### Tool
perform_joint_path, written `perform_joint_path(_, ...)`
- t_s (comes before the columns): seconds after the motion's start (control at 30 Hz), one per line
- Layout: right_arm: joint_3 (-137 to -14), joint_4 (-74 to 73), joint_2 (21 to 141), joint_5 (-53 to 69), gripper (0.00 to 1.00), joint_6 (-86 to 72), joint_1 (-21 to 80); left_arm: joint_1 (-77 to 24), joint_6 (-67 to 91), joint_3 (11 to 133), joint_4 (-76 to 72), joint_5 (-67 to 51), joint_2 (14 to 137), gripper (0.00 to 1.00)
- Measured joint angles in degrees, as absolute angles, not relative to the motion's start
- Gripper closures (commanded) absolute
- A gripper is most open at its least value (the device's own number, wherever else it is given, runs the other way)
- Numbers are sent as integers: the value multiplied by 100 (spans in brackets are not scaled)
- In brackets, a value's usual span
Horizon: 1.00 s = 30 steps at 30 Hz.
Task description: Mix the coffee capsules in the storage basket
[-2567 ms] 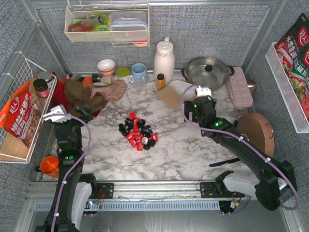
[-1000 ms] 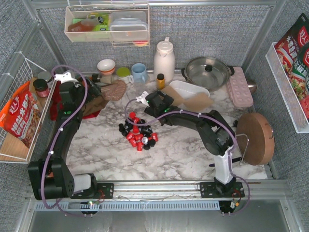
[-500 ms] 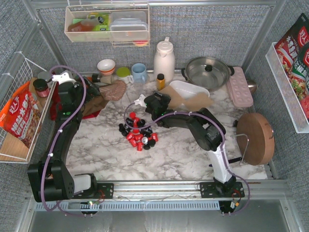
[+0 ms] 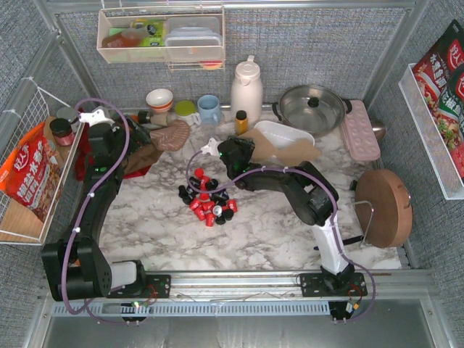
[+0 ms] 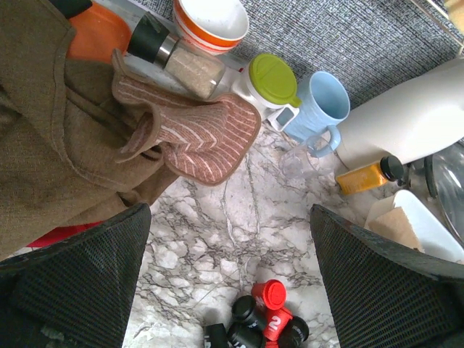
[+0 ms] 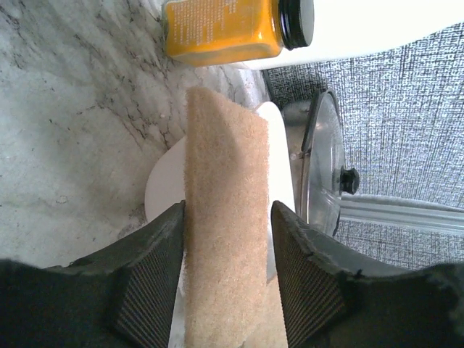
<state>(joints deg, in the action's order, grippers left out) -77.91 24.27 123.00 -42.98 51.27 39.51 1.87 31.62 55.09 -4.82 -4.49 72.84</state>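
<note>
Now I see the right claw (image 6: 228, 209) narrower than a second ago. Its fingers meet both long edges of a tan pad (image 6: 225, 130). The pad lies across the storage basket (image 6: 161, 181), a white tray at the back of the desk (image 4: 167, 225), near a yellow bottle (image 6: 221, 29). The right wrist has edged slightly toward the back since half a second ago. My left claw (image 5: 228, 214) stays spread wide above a brown cloth (image 5: 51, 145) at the back left, unmoved. The coffee capsules (image 4: 208, 197), red and black, sit heaped on the bare desk in the middle, outside the basket, just as before.
</note>
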Motion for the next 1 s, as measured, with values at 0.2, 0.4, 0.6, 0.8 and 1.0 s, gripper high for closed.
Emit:
perform_joint_path(0.2, -7752, 2508, 12267, -4300, 84, 5275, 3940, 187, 3192, 5509, -482, -449, 7290, 1)
perform_joint_path(0.4, -7721, 2554, 12169, -4309, 100, 5325, 3933, 187, 3216, 5509, -482, -467, 7317, 1)
perform_joint_path(0.6, -7706, 2556, 11928, -4324, 100, 5395, 3935, 187, 3221, 5509, -482, -467, 7317, 1)
perform_joint_path(0.8, -7697, 2515, 11389, -4362, 100, 5476, 3942, 187, 3260, 5509, -482, -497, 7369, 1)
perform_joint_path(1.0, -7791, 1424, 10298, -4084, 100, 4598, 3972, 187, 3260, 5317, -617, -705, 7371, 1)
